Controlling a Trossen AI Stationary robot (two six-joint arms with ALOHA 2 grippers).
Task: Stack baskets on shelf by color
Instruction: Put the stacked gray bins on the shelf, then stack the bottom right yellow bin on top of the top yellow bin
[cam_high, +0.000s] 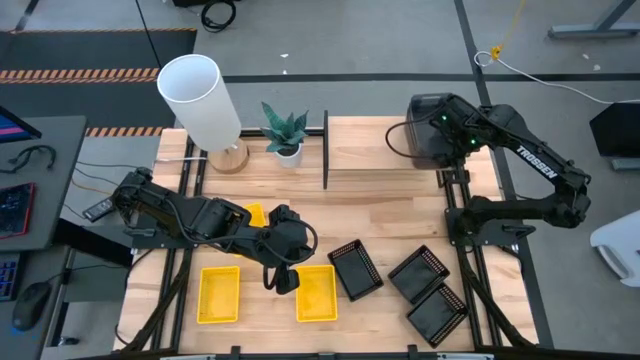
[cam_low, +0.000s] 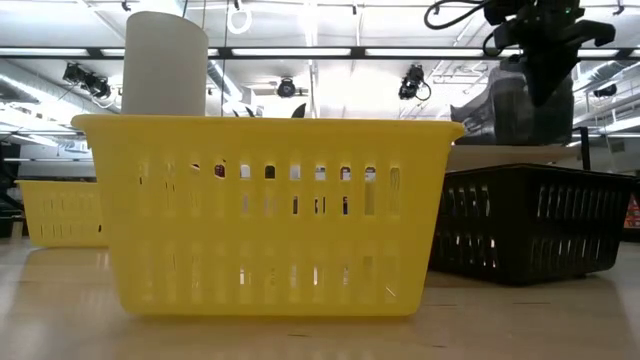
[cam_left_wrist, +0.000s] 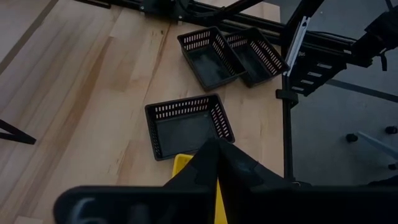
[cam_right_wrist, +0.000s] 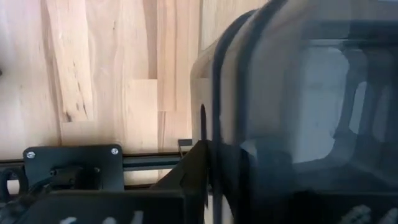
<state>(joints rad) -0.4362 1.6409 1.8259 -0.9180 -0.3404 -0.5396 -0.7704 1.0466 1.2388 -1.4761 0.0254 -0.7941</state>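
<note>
Three yellow baskets are on the table: one (cam_high: 316, 292) below my left gripper (cam_high: 284, 278), one (cam_high: 218, 295) to its left, and one (cam_high: 252, 214) partly hidden under the left arm. Three black slotted baskets (cam_high: 355, 270) (cam_high: 418, 272) (cam_high: 438, 312) rest on their bottoms at the near right. A dark grey basket (cam_high: 433, 130) is at the shelf (cam_high: 370, 150), with my right gripper (cam_right_wrist: 208, 149) shut on it. My left gripper (cam_left_wrist: 217, 158) is shut and empty. My left gripper is well above the near yellow basket. The basket sits upright with its bottom (cam_low: 270, 310) on the table. My right gripper pinches the grey basket's wall (cam_right_wrist: 214, 93), one finger on each side of it. The fingers come from the table's right side. Whether the basket rests on the shelf or hangs just above it, I cannot tell.
A white lamp (cam_high: 205, 105) and a small potted plant (cam_high: 285, 135) stand at the far left, next to the shelf's black side frame (cam_high: 326, 150). Bare tabletop (cam_high: 380, 210) lies between the shelf and the black baskets.
</note>
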